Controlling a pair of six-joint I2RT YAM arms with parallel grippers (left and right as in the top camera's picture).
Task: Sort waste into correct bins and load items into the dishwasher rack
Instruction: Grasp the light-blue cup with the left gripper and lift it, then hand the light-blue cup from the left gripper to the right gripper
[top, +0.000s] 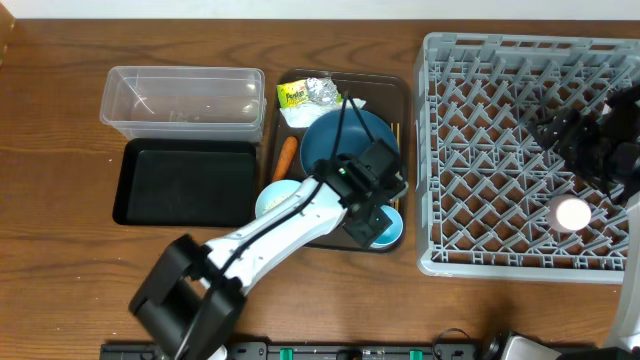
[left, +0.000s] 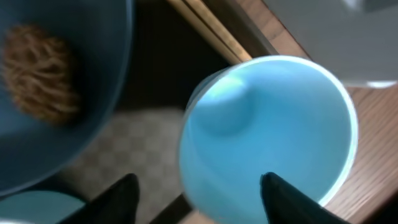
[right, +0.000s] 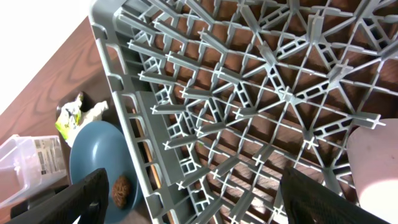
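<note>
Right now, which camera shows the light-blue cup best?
The left wrist view: the light-blue cup fills it, open side showing. Overhead, about half of it peeks from under the left claw. The right wrist view misses it.

1. Overhead, the left arm (top: 290, 222) covers about half of your light-blue cup (top: 393, 228) and parts of the dark-blue plate (top: 330, 140) and white bowl (top: 272, 198).
2. The chopsticks (top: 397, 135) are a thin sliver there; you can't count them.
3. The left wrist view is blurred: the brown lump (left: 40, 71) lacks detail.
4. The left fingers (left: 118, 200) and right fingers (right: 78, 199) are cut by the bottom edge.
5. The pale cup (right: 376, 168) is cropped at the right edge; overhead, glare washes it out.
6. The rack (top: 500, 150) runs off the overhead view's right edge.
</note>
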